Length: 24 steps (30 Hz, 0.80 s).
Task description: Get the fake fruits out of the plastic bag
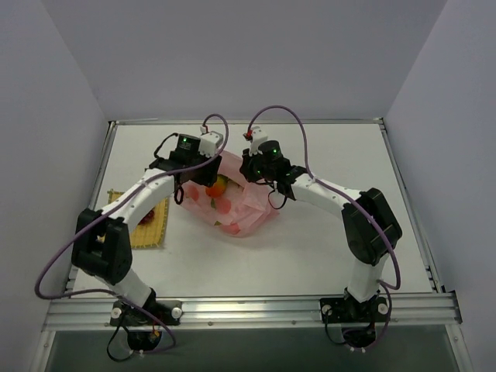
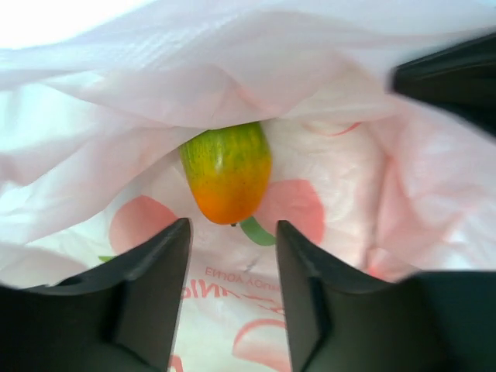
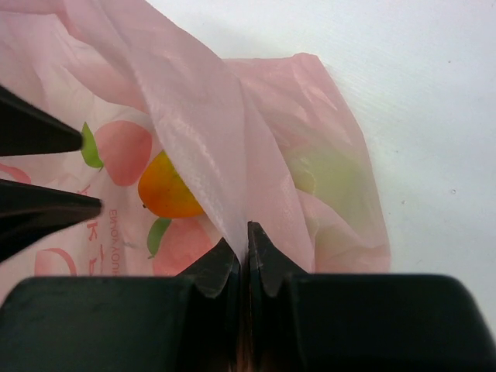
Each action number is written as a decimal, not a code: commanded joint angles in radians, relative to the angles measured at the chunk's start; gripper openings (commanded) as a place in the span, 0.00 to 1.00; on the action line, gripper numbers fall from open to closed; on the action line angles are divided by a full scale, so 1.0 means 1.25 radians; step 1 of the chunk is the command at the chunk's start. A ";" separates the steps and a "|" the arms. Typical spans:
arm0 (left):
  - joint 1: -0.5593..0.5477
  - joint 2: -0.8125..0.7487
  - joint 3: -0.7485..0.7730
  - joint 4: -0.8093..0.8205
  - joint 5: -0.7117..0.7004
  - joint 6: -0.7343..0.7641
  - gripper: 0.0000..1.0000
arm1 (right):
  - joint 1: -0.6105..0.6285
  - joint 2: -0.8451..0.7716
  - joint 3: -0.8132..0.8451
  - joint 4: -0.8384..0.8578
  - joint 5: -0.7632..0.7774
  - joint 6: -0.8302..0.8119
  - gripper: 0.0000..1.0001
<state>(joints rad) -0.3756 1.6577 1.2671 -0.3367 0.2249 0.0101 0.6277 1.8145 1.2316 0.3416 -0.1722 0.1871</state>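
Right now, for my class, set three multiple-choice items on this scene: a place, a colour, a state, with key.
1. The yellow mat lies: A) left of the plastic bag B) right of it C) inside it
2. The fruit ahead of the left gripper is: A) blue B) green fading to orange C) white
3. The right gripper is: A) wide open B) shut on the bag's film C) holding a fruit
Key: 1A, the top view shows it; 2B, the left wrist view shows it; 3B, it pinches a pink fold.

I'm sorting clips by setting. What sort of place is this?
Probably a lab robot cell: plain walls box in a white table, and the left arm and right arm are bolted to a metal rail at its near edge.
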 commanded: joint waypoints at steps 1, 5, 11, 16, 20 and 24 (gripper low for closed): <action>-0.004 -0.100 -0.018 0.028 0.026 -0.057 0.44 | -0.005 -0.004 -0.007 0.032 -0.007 0.010 0.01; -0.004 -0.093 -0.015 -0.013 0.036 -0.060 0.64 | -0.005 0.005 -0.004 0.035 -0.017 0.016 0.01; -0.005 -0.002 0.023 0.000 0.041 -0.055 0.78 | -0.006 -0.010 -0.008 0.034 -0.011 0.012 0.01; -0.008 0.065 0.063 0.018 0.024 -0.062 0.90 | -0.008 -0.022 -0.008 0.032 -0.012 0.012 0.01; -0.015 0.106 0.080 0.050 0.007 -0.076 0.93 | -0.009 -0.026 -0.008 0.031 -0.017 0.014 0.01; -0.020 0.145 0.088 0.075 -0.020 -0.083 0.94 | -0.009 -0.017 -0.006 0.030 -0.024 0.015 0.01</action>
<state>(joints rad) -0.3920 1.8305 1.3277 -0.2810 0.2340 -0.0723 0.6224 1.8145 1.2240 0.3485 -0.1852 0.2024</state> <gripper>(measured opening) 0.942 0.010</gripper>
